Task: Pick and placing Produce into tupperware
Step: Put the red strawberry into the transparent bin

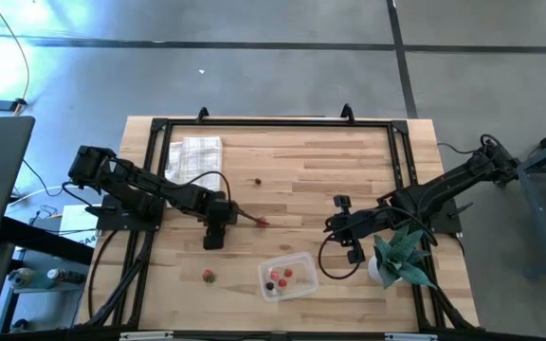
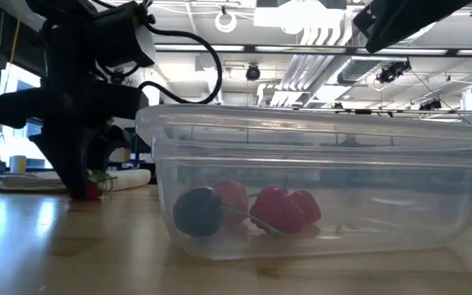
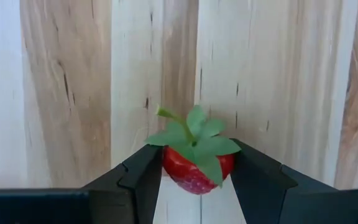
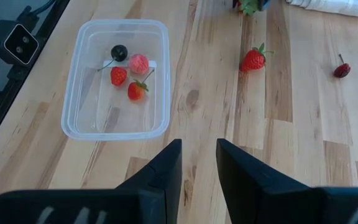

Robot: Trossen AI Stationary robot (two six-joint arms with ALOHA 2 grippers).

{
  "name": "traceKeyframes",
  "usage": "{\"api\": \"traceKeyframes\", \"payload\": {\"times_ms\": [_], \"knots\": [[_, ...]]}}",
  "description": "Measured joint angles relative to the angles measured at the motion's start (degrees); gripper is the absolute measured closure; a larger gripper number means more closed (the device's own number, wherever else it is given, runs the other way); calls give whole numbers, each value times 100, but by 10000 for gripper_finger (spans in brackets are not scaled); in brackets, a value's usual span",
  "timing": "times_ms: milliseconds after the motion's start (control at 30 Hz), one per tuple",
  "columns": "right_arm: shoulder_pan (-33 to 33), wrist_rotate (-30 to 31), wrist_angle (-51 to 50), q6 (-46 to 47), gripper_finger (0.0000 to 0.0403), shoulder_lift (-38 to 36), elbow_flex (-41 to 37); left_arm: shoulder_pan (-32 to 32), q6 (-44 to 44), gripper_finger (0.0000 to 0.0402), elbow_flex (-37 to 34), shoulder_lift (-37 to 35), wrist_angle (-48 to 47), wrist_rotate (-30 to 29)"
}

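Note:
My left gripper [image 1: 227,222] stands left of the table's middle, shut on a red strawberry [image 3: 197,168] with a green leafy top. The clear tupperware [image 1: 287,277] sits near the near edge and holds several pieces [image 4: 128,71]: red ones, a pale pink one and a dark cherry. A second strawberry [image 4: 252,59] lies free on the wood just right of my left gripper. A third [image 1: 209,276] lies left of the tupperware. A dark cherry [image 1: 257,180] rests farther back. My right gripper [image 4: 199,165] hovers right of the tupperware, slightly open and holding nothing. My left gripper pinches the strawberry by the two sides of its red body [image 3: 174,171], one finger [image 3: 143,180] on each side. The fingers come from above, pointing down. The leafy top and stem [image 3: 191,134] stick out past the fingers. In the low view the berry [image 2: 93,190] sits down at the table top.
A white checked cloth [image 1: 195,156] lies at the far left of the table. A teal spiky plant [image 1: 401,251] stands by my right arm. A black frame [image 1: 273,123] runs around the table. A free strawberry lies on the wood between the two grippers.

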Motion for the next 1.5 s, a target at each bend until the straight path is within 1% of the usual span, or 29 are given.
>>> {"api": "traceKeyframes", "payload": {"times_ms": [400, 600, 667, 733, 800, 933, 1033, 1200, 1300, 1500], "knots": [[-1, -1, 1, 2, 313, 0, 1, -2, -17, 233, 4, 13, -52, 17], [-1, -1, 0, 1, 313, 0, 1, -2, -20, 269, 8, 11, -44, 68], [0, -1, 0, 0, 313, 0, 1, -2, -22, 275, 8, 11, -20, 122], [0, -2, 0, 2, 313, 0, 1, -1, -27, 272, 4, 11, 12, 174], [-2, -2, 0, 0, 313, 0, 1, 0, -43, 259, 9, 11, 24, 249], [-2, -1, 0, 1, 313, 0, 1, -20, -33, 238, 154, 22, 45, 748], [0, 0, 0, 0, 313, 0, 1, -13, 47, 245, 383, 22, 58, 1059], [-2, 0, 0, 2, 313, 0, 1, -16, 278, 277, 987, 22, 85, 1586], [0, 0, 0, 1, 313, 0, 1, -91, 341, 277, 1469, 20, 98, 1889], [-2, -2, 0, 0, 313, 0, 1, -553, 627, 250, 2610, 17, 99, 1929]]}}
